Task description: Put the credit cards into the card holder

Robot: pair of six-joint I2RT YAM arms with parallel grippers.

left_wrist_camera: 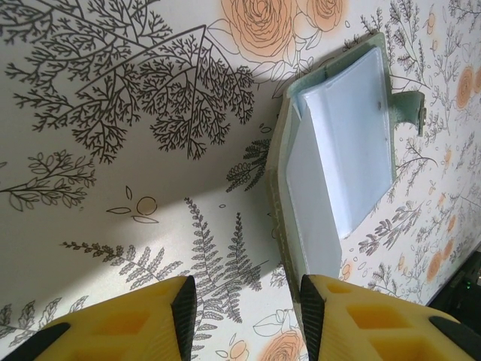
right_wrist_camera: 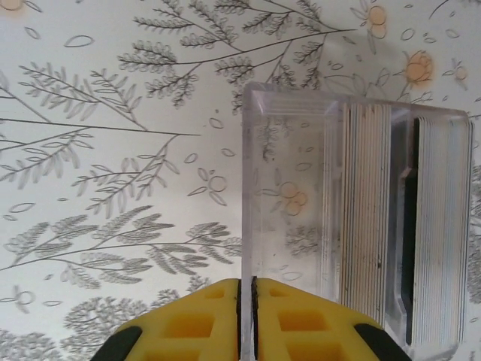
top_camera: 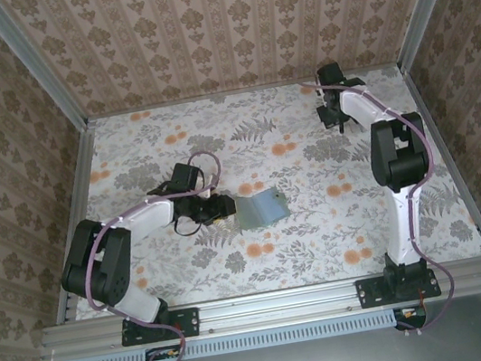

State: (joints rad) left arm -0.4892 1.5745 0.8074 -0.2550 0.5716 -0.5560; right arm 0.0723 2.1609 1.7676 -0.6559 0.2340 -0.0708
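Flowery worktop, flat grey-green card holder lying open, left gripper part open beside it, right gripper far from it, pinching clear box of thin credit cards

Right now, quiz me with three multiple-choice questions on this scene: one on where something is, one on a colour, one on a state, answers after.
1. Where are the credit cards?
A in a clear box
B in a paper bag
C in a drawer

2. What colour is the inside of the card holder?
A red
B pale blue
C black

3. How is the left gripper?
A open
B shut on a card
C shut on a pen

Answers:
1 A, they stand stacked on edge inside it, the right gripper pinching its wall.
2 B, it is open, showing that lining.
3 A, its yellow fingers stand apart.
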